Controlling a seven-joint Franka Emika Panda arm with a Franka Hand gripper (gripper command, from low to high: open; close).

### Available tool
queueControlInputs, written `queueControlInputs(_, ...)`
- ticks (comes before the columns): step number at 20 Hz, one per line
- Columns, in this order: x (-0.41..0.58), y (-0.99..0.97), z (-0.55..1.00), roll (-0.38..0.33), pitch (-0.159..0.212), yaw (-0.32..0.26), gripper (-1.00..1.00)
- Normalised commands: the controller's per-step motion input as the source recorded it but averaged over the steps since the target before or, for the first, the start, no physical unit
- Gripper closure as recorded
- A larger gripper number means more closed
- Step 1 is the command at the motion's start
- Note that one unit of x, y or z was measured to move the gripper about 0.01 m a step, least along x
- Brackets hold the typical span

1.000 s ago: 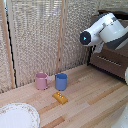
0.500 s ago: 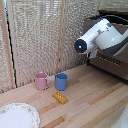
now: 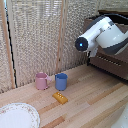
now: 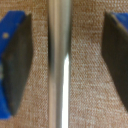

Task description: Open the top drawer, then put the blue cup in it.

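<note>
In the wrist view, a slim silver bar handle (image 4: 59,64) is seen running lengthwise through the gap between the two dark, blue-backed fingers (image 4: 15,65) of the gripper (image 4: 64,65). The jaws are spread wide and nothing is clasped: a strip of woven brown surface is visible between the bar and each pad. The bar lies nearer to one finger than to the other, and no contact with either can be seen. The picture is blurred, so it can only be supposed that the surface behind the bar is the front of the top drawer (image 4: 87,75).

In the exterior view, the dark brown dresser (image 3: 112,62) is seen at the exterior view's right, largely hidden by the white arm (image 3: 100,35), whose end is turned toward it; the gripper itself is not made out there. Dark lines are seen on a lower drawer front.

The blue cup (image 3: 61,81) is stood upright on the light wooden table (image 3: 95,100), well apart from the gripper. It is a plain blue cylinder, and no handle is made out at this size. It is set just beside a pink mug (image 3: 41,81). A small yellow block (image 3: 60,97) lies in front of the cup, and a white plate (image 3: 17,116) is seen at the near corner. No writing or label can be read on anything.
</note>
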Motion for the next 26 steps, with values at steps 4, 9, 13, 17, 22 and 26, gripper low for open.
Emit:
queueControlInputs(4, -0.006, 0.52, 0.34, 0.254, -0.012, -0.080, -1.00)
queueControlInputs(9, 0.000, 0.46, 0.26, 0.284, -0.001, -0.149, -1.00)
queueControlInputs(13, 0.000, 0.27, 0.17, 0.309, 0.003, -0.211, -1.00)
queueControlInputs(17, 0.027, 0.15, 0.07, 0.331, 0.045, -0.245, -1.00)
queueControlInputs(22, 0.079, 0.12, 0.01, 0.348, 0.079, -0.246, -1.00)
queueControlInputs(26, 0.119, 0.14, 0.00, 0.359, 0.095, -0.232, -1.00)
